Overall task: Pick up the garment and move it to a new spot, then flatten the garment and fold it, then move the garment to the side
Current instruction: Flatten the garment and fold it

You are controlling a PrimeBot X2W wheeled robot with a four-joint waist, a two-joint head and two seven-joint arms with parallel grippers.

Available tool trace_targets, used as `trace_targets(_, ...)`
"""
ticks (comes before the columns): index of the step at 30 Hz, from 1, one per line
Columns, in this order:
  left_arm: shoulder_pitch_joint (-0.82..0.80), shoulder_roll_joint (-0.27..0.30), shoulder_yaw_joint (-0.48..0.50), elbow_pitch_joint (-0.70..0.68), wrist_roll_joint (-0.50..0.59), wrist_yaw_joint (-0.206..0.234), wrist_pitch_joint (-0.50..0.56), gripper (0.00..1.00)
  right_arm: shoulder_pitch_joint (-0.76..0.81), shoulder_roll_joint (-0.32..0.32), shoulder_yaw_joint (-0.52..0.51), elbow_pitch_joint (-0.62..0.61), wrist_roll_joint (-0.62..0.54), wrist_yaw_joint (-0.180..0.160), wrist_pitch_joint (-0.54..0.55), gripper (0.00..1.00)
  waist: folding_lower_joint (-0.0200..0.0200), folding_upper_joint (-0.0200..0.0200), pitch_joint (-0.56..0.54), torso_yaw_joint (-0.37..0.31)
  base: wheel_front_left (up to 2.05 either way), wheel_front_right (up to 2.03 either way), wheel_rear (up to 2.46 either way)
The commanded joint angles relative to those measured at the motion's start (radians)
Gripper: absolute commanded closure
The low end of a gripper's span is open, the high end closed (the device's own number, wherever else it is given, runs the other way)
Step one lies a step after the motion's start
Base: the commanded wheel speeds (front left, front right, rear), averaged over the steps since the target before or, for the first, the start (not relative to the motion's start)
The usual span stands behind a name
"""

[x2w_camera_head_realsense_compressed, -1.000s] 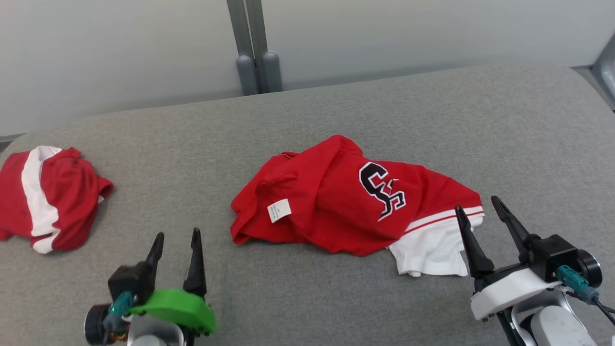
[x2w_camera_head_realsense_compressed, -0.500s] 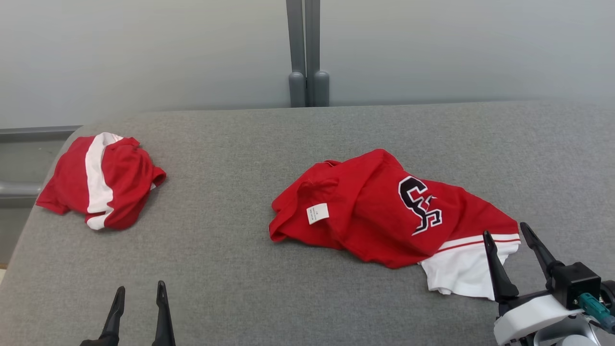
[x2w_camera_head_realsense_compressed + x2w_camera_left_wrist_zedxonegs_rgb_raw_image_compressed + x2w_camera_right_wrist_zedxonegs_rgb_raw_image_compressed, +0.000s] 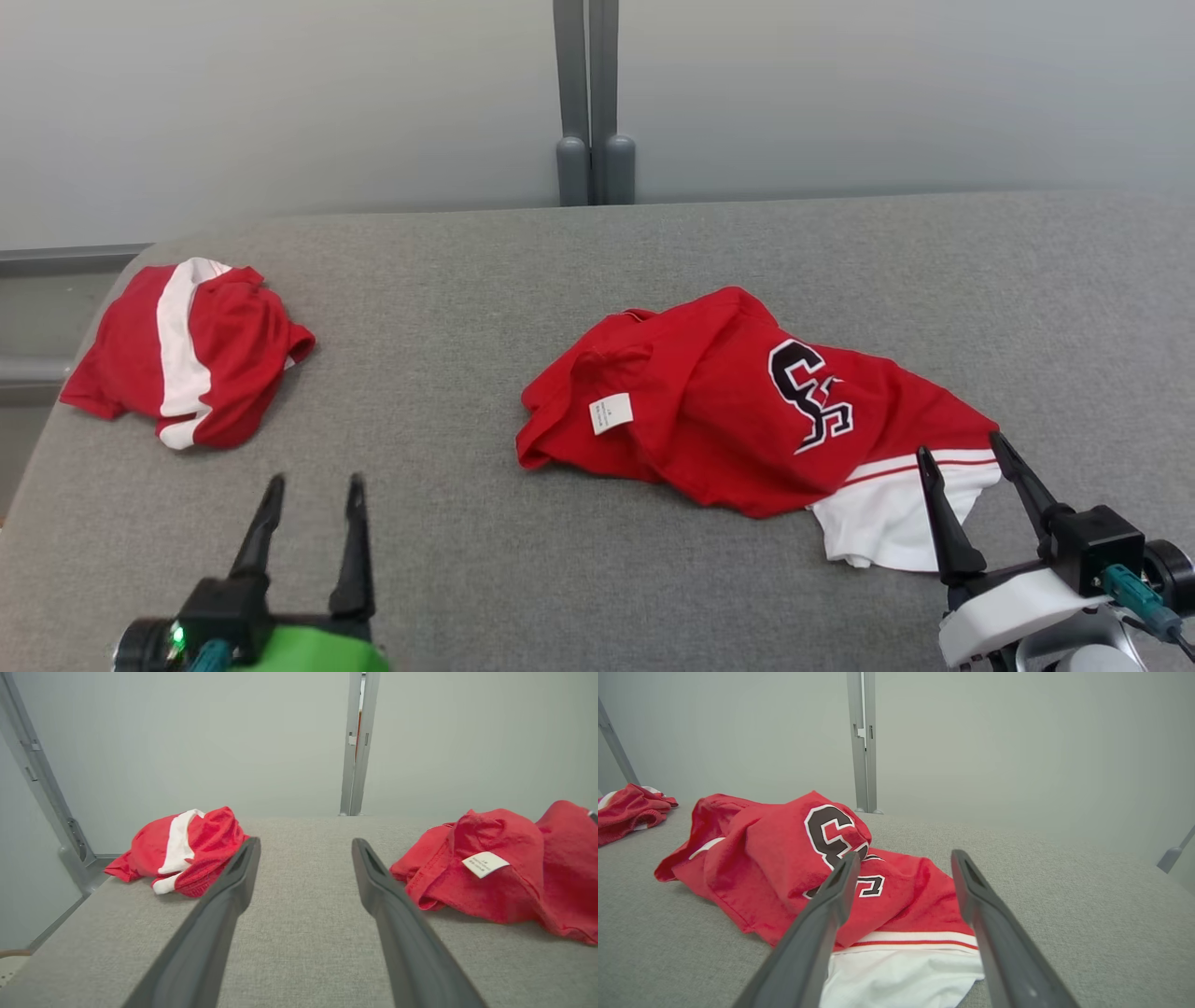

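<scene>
Grey woven padded surface point(image 3: 448, 560) spread from near edge to far wall. Crumpled red bundle point(image 3: 224, 364) with white stripe point(image 3: 177, 355) laid on surface at far left, close to left edge. Pale plain wall panels point(image 3: 280, 103) set behind far edge. Twin grey upright posts point(image 3: 591, 93) fixed between panels at far centre, rounded feet point(image 3: 571, 173) seated just behind surface. Grey horizontal rail point(image 3: 65, 252) seen at left beyond surface corner. Slanted grey frame bar point(image 3: 42, 788) seen at left; grey strut point(image 3: 1174, 854) at far right.

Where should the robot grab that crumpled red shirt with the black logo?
Probably the white hem band, coming from the near right. It lies flat and thin at the edge of the red shirt, just ahead of the open right fingers, while the middle is bunched into thick folds.
</scene>
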Motion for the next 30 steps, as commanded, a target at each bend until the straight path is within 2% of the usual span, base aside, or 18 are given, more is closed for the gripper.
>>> trace_targets(1,-0.054,0.008,-0.024,0.012,0.006,-0.007,-0.001,0.00,-0.014,-0.005,0.006,0.001,0.008,0.000,-0.003,0.00,0.0000,0.0000,0.021,-0.025,0.00,0.00,0.00)
trace_targets(6,-0.269,0.031,-0.167,0.133,0.004,-0.017,0.015,0.00,-0.053,-0.003,0.034,-0.001,0.016,0.000,-0.003,0.00,0.0000,0.0000,0.078,-0.084,0.00,0.00,0.00)
trace_targets(13,-0.571,0.086,-0.412,0.339,-0.122,-0.015,0.171,0.00,-0.102,0.009,0.060,0.009,0.028,0.000,-0.003,0.00,0.0000,0.0000,0.158,-0.178,0.00,0.00,0.00)
trace_targets(22,-0.719,0.140,-0.545,0.528,-0.303,-0.016,0.302,0.00,-0.103,0.018,0.062,0.019,0.032,0.000,-0.003,0.00,0.0000,0.0000,0.168,-0.230,0.00,0.00,0.00)
trace_targets(23,-0.723,0.145,-0.557,0.540,-0.314,-0.016,0.309,0.05,-0.101,0.018,0.061,0.021,0.033,0.000,-0.003,0.00,0.0000,0.0000,0.166,-0.231,0.00,0.00,0.00)
trace_targets(24,-0.723,0.149,-0.570,0.546,-0.327,-0.016,0.317,0.22,-0.099,0.018,0.059,0.021,0.033,0.000,-0.003,0.00,0.0000,0.0000,0.163,-0.231,0.00,0.00,0.00)
trace_targets(25,-0.725,0.154,-0.589,0.550,-0.345,-0.016,0.323,0.57,-0.098,0.019,0.058,0.022,0.033,0.000,-0.003,0.00,0.0000,0.0000,0.161,-0.230,0.00,0.00,0.00)
trace_targets(26,-0.729,0.159,-0.601,0.551,-0.359,-0.016,0.324,0.65,-0.098,0.020,0.057,0.023,0.032,0.000,-0.003,0.00,0.0000,0.0000,0.159,-0.229,0.00,0.00,0.00)
trace_targets(27,-0.733,0.164,-0.618,0.550,-0.371,-0.016,0.326,1.00,-0.099,0.022,0.055,0.024,0.031,0.000,-0.003,0.00,0.0000,0.0000,0.158,-0.227,0.00,0.00,0.00)
trace_targets(30,-0.737,0.173,-0.662,0.537,-0.418,-0.016,0.328,1.00,-0.097,0.021,0.051,0.024,0.028,0.000,-0.003,0.00,0.0000,0.0000,0.150,-0.215,0.00,0.00,0.00)
